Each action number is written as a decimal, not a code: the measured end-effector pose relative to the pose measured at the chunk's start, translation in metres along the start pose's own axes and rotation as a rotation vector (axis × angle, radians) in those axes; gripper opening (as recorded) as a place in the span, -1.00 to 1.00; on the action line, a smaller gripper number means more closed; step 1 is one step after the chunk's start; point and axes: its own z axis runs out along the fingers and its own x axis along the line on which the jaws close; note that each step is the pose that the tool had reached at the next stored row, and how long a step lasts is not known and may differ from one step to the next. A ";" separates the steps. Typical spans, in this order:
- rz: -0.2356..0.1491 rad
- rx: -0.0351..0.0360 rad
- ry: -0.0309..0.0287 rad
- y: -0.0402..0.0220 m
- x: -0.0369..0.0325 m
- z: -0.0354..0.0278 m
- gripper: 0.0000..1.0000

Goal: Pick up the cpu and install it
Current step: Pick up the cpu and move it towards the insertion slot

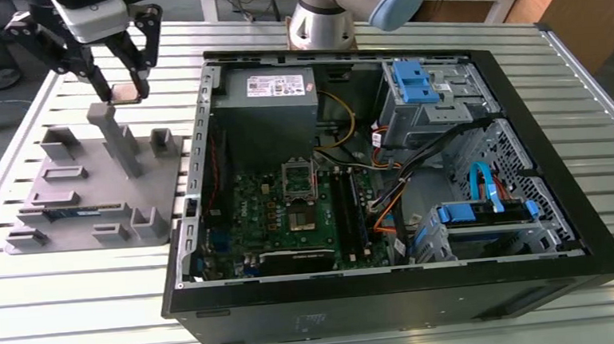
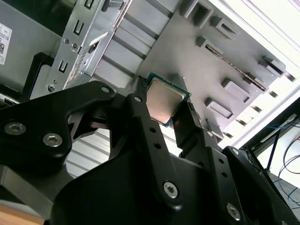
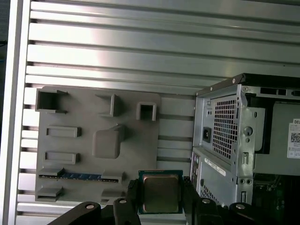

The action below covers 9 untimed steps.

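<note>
The cpu (image 2: pixel 163 99) is a small flat square chip with a silvery metal top and a green rim. My gripper (image 1: pixel 121 94) is shut on it, black fingers (image 2: pixel 143 117) pressing two opposite edges. It hangs in the air above the far part of the grey holder tray (image 1: pixel 85 197), at the exterior view's left, beside the open computer case (image 1: pixel 393 175). In the first wrist view the cpu (image 3: pixel 160 191) sits between the fingers with the tray (image 3: pixel 84 140) beneath. The empty socket (image 1: pixel 299 182) lies on the motherboard inside the case.
A grey power-supply box (image 1: pixel 270 90) fills the case's far corner near the gripper. Blue drive brackets (image 1: pixel 413 81) and cables (image 1: pixel 393 175) crowd the exterior view's right side. A thin memory stick (image 1: pixel 69 210) lies in the tray. The slatted metal table (image 1: pixel 81 314) runs all around.
</note>
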 end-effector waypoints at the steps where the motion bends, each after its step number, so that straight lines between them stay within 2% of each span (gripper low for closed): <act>1: 0.000 0.0000 0.0001 -0.0002 -0.0026 0.0001 -0.06; 9: 0.000 0.0000 0.0000 -0.0015 -0.0265 0.0010 -0.06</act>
